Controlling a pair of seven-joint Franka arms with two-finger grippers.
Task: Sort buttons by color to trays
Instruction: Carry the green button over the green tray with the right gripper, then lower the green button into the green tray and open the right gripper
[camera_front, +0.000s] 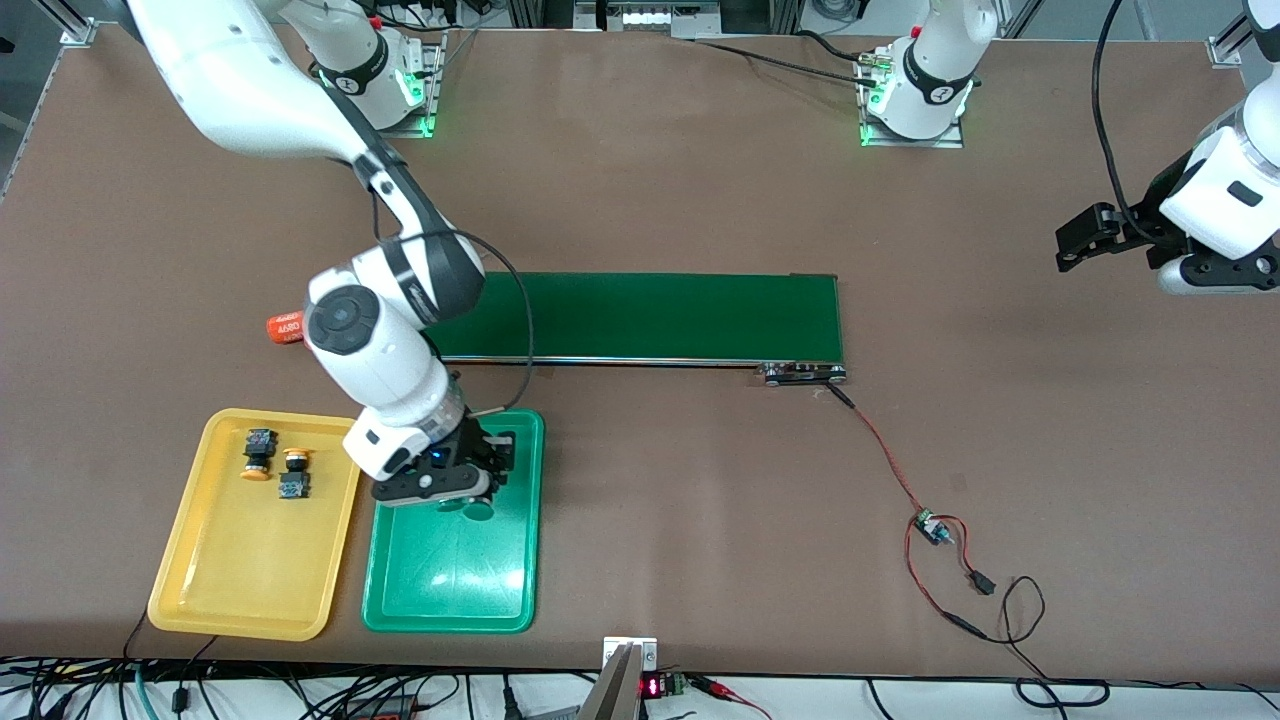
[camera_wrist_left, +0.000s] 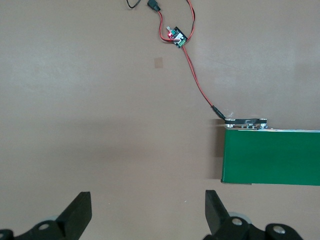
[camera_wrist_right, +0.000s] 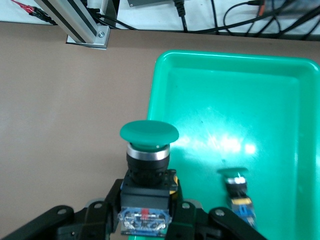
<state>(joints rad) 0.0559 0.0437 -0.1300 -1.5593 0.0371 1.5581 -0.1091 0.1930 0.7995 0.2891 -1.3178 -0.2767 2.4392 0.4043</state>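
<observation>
Brown matte counter (camera_front: 680, 180) fills scene, even overhead light, soft glare patches. Aluminium frame posts (camera_front: 75, 30) at corners (another at camera edge). Tangled cables (camera_front: 300, 695) along white floor strip nearest front camera.

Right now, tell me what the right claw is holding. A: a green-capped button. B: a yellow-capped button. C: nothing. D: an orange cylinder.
A: the right claw is shut on a green-capped button over the green tray, where another green button already lies.
</observation>
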